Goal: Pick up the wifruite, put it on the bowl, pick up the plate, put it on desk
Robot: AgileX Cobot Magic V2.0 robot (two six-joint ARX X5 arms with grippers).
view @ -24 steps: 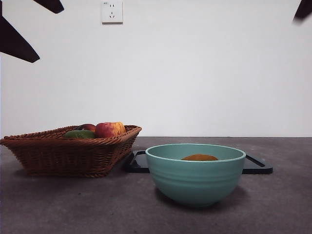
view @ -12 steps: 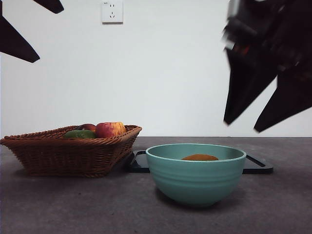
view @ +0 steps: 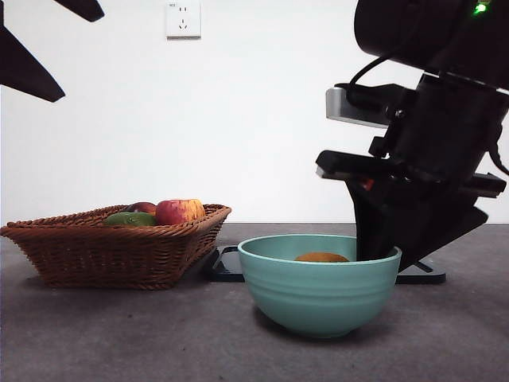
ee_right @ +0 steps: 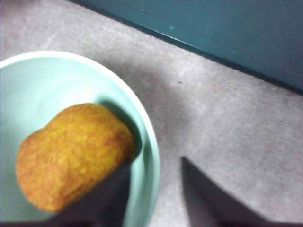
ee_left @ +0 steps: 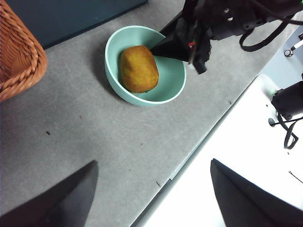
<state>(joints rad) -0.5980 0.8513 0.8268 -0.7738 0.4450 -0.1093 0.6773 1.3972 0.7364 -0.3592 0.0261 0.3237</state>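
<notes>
Right now, right gripper (view: 398,247): jaws parted, one inside the bowl's rim next to the wifruite, the other outside it, so they straddle the wall; whether they touch it cannot be told.
Left gripper (ee_left: 151,198): jaws spread wide, holding nothing, high above the desk's edge.
Wifruite (ee_right: 71,153): dull golden-brown oval with finely speckled skin, lying inside the bowl.
Bowl (view: 318,290): teal-green, faint ribs outside, smooth rim, standing on the desk (view: 119,334).
Plate (view: 227,267): flat black tray on the desk just behind the bowl.
Basket (view: 103,251): brown wicker, beside the bowl, holding a red-yellow apple (view: 179,211) and a green fruit (view: 127,218).
Writing: none readable; a white wall socket (view: 183,19) shows no legible label.
</notes>
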